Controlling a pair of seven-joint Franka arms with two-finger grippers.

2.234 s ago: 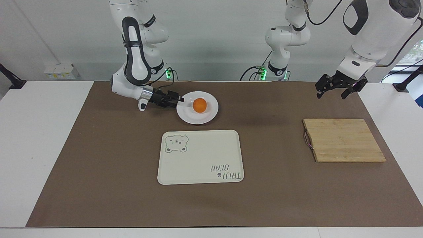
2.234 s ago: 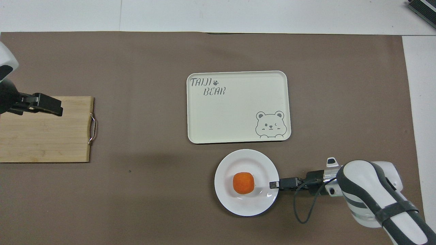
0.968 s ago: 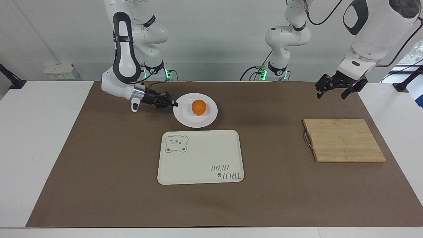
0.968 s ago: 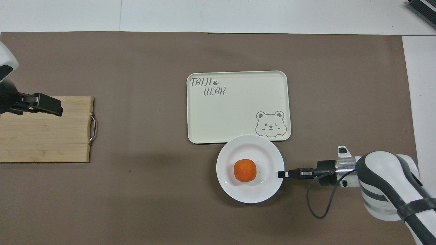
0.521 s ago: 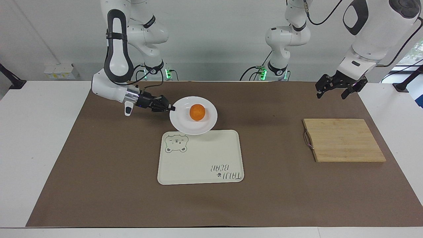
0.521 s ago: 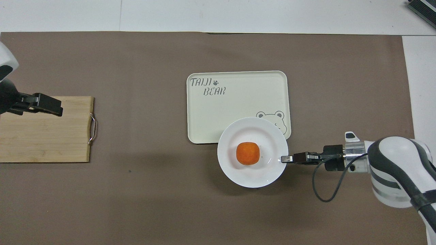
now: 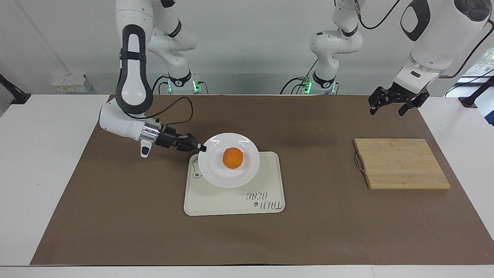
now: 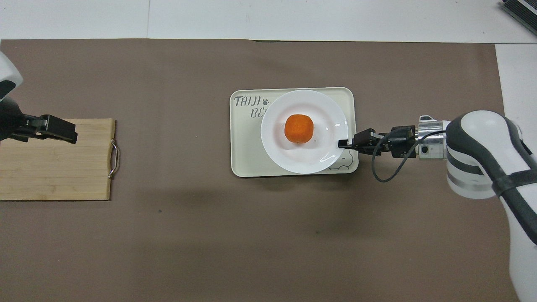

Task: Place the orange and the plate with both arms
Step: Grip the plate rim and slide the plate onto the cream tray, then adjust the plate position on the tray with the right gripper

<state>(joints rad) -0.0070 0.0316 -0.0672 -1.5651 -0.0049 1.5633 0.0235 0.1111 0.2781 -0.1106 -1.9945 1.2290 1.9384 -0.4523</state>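
The white plate point(image 7: 216, 170) point(image 8: 293, 157) is held above the cream bear tray point(image 7: 266, 181) point(image 8: 245, 159), with the orange point(image 7: 233, 158) point(image 8: 298, 128) on its middle. My right gripper point(image 7: 200, 148) point(image 8: 342, 144) is shut on the plate's rim, on the side toward the right arm's end of the table. My left gripper point(image 7: 396, 101) point(image 8: 58, 131) is open and empty in the air, over the wooden board, and waits there.
A wooden cutting board point(image 7: 401, 164) point(image 8: 54, 167) with a metal handle lies toward the left arm's end. A brown mat point(image 7: 115, 216) covers the table. Two smaller white arms with green lights point(image 7: 328, 50) stand at the table's edge by the robots.
My right gripper has carried the plate with the orange away from the robots, from the mat to over the bear tray. The left arm has not moved.
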